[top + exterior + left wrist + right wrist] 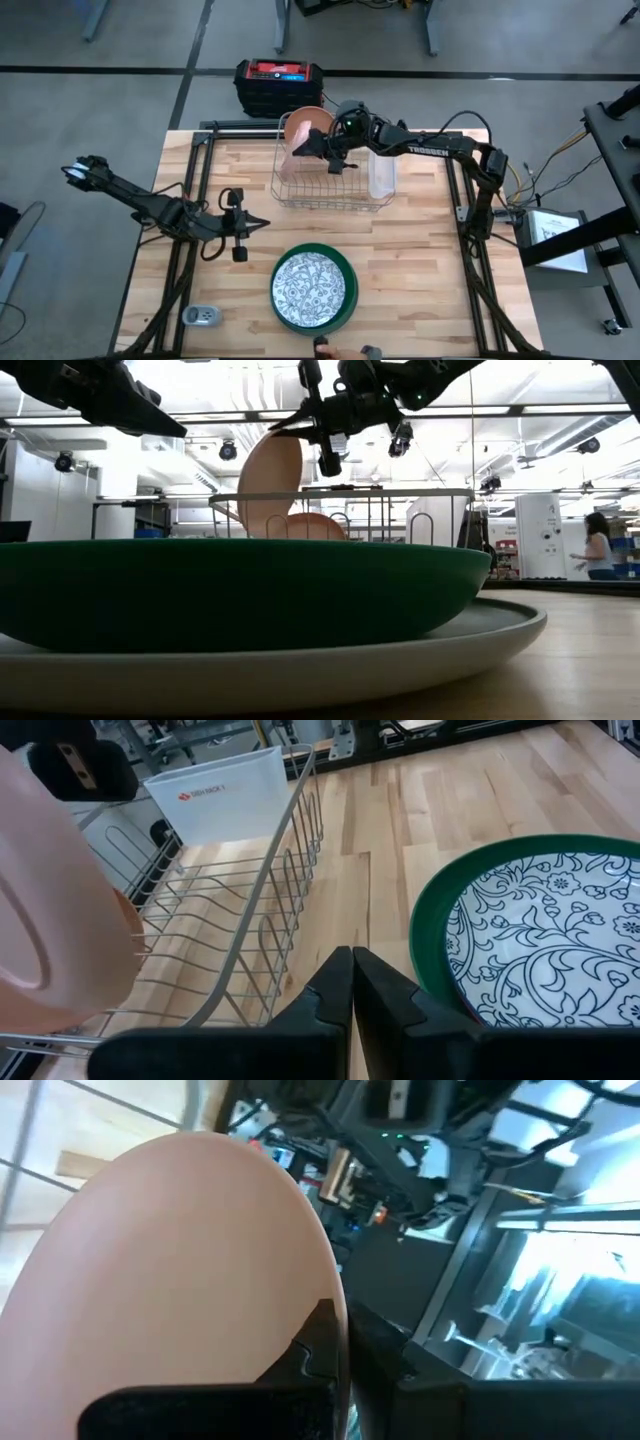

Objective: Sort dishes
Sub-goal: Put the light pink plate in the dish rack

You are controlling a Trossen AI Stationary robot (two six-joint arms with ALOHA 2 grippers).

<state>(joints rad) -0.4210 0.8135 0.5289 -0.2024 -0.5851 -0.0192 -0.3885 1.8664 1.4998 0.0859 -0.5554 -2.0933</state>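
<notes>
Dark green plate [240, 595] nearest the low camera, stacked on a pale grey plate [300, 675]

The patterned plate [313, 288] lies inside the green one at the table's [420, 260] front middle. At the back, the right gripper [318, 146] reaches over the wire rack [330, 195], its fingers pinched shut on the rim of a pink plate [303, 135] held on edge above the rack's left end; a second pink plate [310, 526] shows in the rack below it. A clear tub [381, 172] stands at the rack's right end. The left gripper [262, 225] hovers with its fingers pressed together and empty, left of the stacked plates and in front of the rack. A person [598, 550] stands in the room beyond
</notes>
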